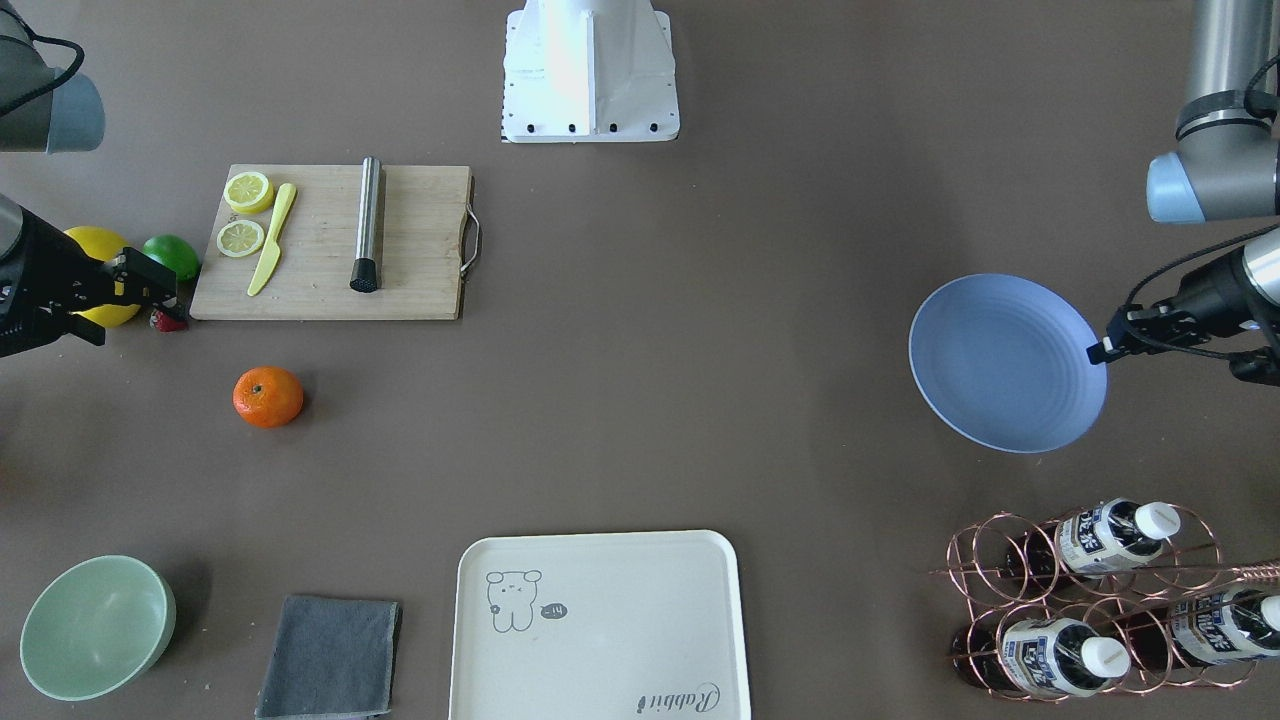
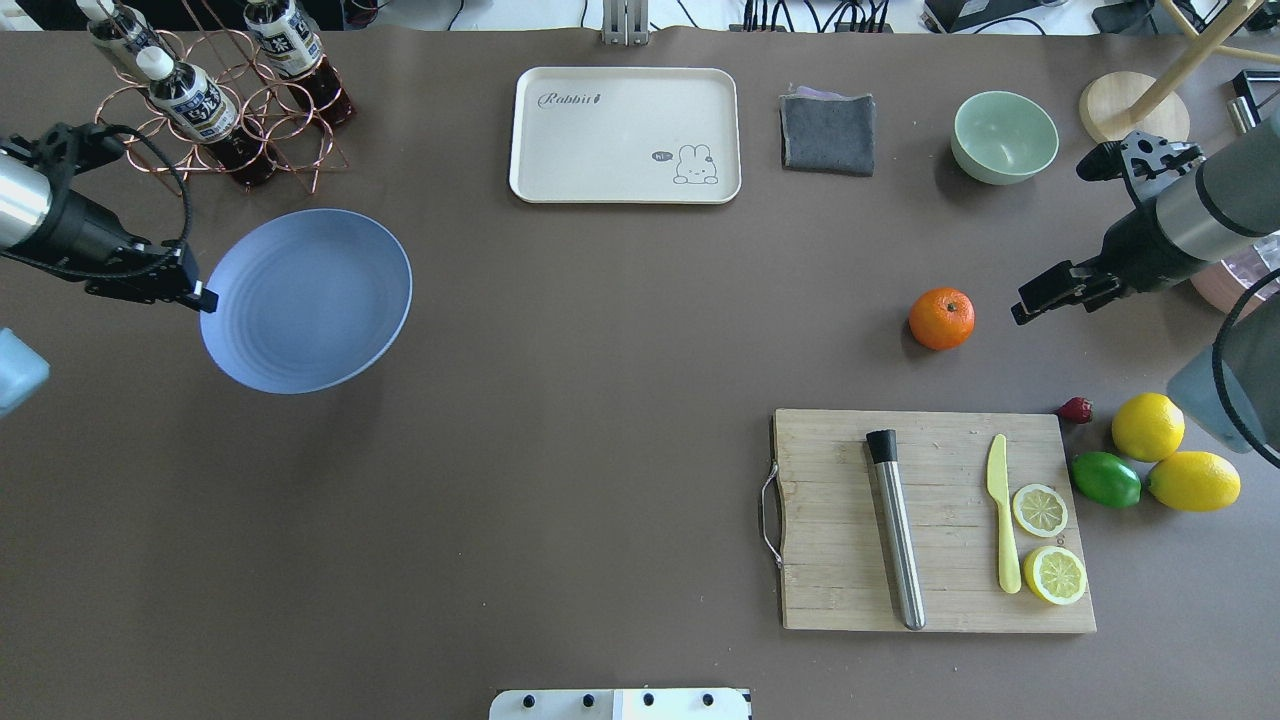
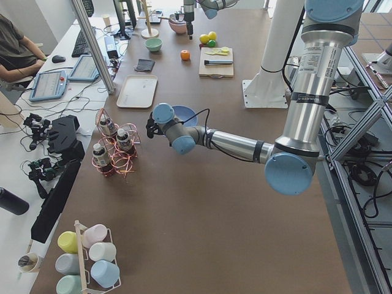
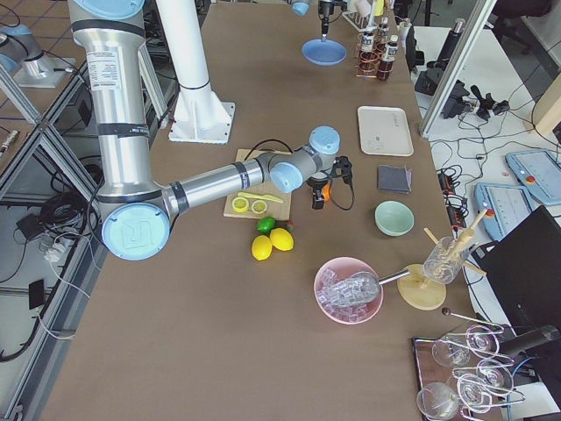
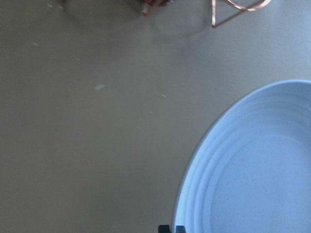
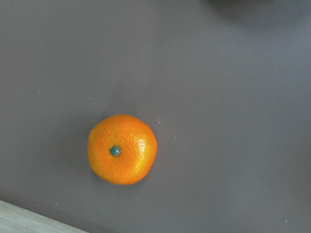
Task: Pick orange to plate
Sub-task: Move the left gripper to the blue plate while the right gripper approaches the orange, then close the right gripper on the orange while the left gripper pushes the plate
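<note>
The orange lies on the brown table beyond the cutting board, and it also shows in the front view and under the right wrist camera. My right gripper hovers open just to its right, apart from it. The pale blue plate is at the far left of the table. My left gripper is shut on the plate's left rim, with both fingertips pinching the edge.
A cutting board carries a steel muddler, a yellow knife and lemon halves. Two lemons, a lime and a strawberry sit right of it. A cream tray, grey cloth, mint bowl and copper bottle rack line the far edge.
</note>
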{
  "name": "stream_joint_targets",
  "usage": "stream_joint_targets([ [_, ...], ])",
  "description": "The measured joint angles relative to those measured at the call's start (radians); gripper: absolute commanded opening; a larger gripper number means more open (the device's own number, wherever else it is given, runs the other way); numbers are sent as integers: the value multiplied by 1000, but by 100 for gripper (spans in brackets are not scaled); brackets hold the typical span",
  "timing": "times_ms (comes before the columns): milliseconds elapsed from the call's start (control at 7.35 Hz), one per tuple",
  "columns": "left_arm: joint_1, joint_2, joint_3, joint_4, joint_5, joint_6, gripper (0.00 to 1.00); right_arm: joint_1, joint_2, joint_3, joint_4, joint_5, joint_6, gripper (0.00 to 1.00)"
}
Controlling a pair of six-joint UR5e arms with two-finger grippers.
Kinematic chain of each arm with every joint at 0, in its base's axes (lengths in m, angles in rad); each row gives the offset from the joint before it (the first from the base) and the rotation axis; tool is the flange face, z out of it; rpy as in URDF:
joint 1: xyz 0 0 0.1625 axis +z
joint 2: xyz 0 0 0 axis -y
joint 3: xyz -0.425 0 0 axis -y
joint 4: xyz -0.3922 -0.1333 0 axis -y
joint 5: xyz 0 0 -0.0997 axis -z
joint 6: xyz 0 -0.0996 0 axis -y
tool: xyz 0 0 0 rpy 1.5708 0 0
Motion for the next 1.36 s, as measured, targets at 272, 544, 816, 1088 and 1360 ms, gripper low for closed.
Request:
stream_joint_targets([
  [272, 181, -92, -31, -3, 158, -181, 0, -34, 73, -63, 2, -48, 12, 98],
  [544, 335, -174, -26, -2, 311, -290, 0, -62, 127, -115, 4, -88, 24, 98],
  [816, 414, -219, -21, 0, 390, -340, 0, -89, 162, -146, 4, -118, 49, 98],
  [1088, 456, -243, -15, 1, 433, -360, 0, -117, 178, -155, 4, -145, 80, 96],
  [1360, 466, -249, -11, 0, 443, -364, 0, -136, 182, -169, 4, -174, 79, 96],
])
